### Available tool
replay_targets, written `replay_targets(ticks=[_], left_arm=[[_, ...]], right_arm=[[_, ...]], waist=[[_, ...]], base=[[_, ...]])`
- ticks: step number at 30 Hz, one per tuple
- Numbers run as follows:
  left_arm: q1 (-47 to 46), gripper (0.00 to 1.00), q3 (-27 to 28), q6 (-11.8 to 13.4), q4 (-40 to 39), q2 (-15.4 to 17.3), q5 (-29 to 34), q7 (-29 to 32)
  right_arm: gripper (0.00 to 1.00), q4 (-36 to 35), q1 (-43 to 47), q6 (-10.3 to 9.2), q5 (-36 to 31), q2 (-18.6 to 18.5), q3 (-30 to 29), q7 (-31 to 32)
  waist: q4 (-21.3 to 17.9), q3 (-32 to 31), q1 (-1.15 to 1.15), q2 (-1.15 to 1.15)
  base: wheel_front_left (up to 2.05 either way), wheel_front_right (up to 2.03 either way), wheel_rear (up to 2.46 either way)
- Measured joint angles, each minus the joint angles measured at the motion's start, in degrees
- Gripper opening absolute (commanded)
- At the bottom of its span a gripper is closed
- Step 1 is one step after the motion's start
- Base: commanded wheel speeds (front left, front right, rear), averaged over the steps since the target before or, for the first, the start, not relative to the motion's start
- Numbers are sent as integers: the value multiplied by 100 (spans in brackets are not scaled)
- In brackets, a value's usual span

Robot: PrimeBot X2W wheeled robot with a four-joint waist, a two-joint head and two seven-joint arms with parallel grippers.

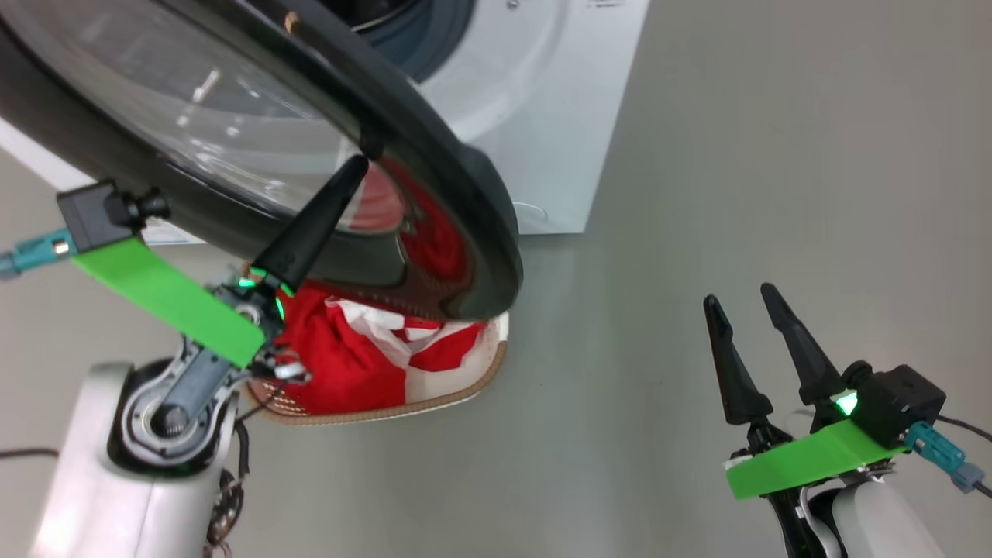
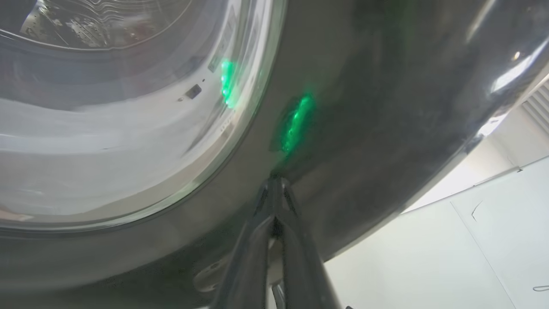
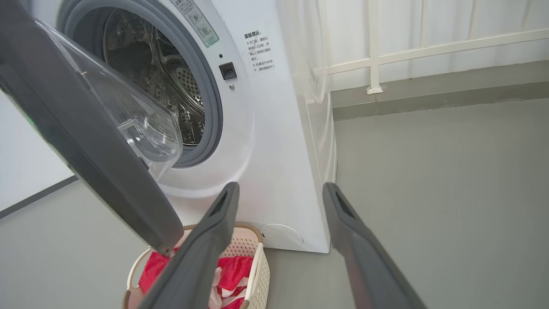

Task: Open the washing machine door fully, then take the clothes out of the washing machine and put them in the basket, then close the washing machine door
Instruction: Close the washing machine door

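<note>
Slip risk | left gripper [image 2: 274, 178], jaws together, tips on glossy washing machine door [image 1: 461, 182] rim, may skid off | right gripper [image 1: 738, 294] jaws apart, idle | basket [image 3: 260, 262] close beneath door

The robot's glossy white forearms [image 1: 85, 480] [image 1: 883, 523], at seven and five o'clock, carry tapered matte-black fingers [image 1: 732, 372], flat bright-green brackets [image 1: 167, 291], boxy black cameras [image 1: 903, 403] and teal cable plugs [image 1: 938, 453].

A green-and-white sticker [image 3: 195, 22] sits high on the white front of the washing machine [image 3: 279, 150], its print too small to read. Just to its right, a block of dark Chinese characters [image 3: 260, 51] runs in several short lines, not clear enough to read.
</note>
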Motion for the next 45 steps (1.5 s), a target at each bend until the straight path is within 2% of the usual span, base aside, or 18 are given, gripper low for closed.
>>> replay_targets(ticks=[10, 18, 28, 34, 45], left_arm=[[-851, 0, -602, 0, 600, 434, 101, -937], [-1483, 0, -975, 0, 1160, 660, 236, -1924], [-1777, 0, -1478, 0, 1434, 904, -56, -2431], [-1519, 0, -1683, 0, 1386, 1028, -313, -2633], [182, 0, -1895, -1, 1284, 1212, -682, -3181]], right_arm=[[100, -48, -108, 0, 210, 0, 80, 0], [100, -89, -186, 0, 254, 1, 113, 0], [100, -91, -186, 0, 292, 1, 91, 0], [100, -83, -149, 0, 291, 1, 11, 0], [100, 23, 324, 0, 146, 9, -216, 0]], waist=[[-392, 237, 0, 0], [-650, 347, 0, 0], [-749, 331, 0, 0], [-661, 161, 0, 0], [-332, -354, 0, 0]], base=[[0, 0, 0], [0, 0, 0], [0, 0, 0], [0, 0, 0], [0, 0, 0]])
